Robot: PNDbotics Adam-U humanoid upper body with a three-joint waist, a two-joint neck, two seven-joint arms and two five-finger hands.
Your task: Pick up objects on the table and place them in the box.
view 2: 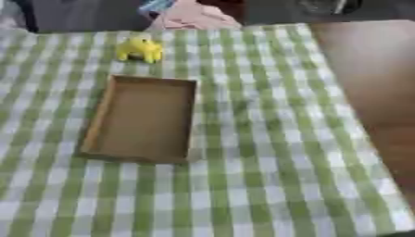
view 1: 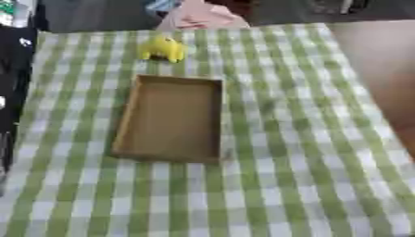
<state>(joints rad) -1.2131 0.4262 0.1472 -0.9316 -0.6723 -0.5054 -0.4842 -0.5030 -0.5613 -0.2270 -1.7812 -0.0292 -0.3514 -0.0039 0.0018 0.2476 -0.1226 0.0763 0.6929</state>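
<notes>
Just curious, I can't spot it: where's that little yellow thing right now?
The yellow object sits on the checked cloth just beyond the far end of the brown box, apart from it, toward the left.

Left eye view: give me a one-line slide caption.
Empty brown box on a green checked tablecloth, a small yellow object just beyond its far edge; no robot hand visible.

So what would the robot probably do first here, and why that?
Probably reach a hand toward the yellow toy. It sits on the checked cloth just beyond the far end of the brown box, outside it, and the box looks empty. Neither robot hand shows in either view, so nothing is held yet and a reach comes before any grasp.
</notes>
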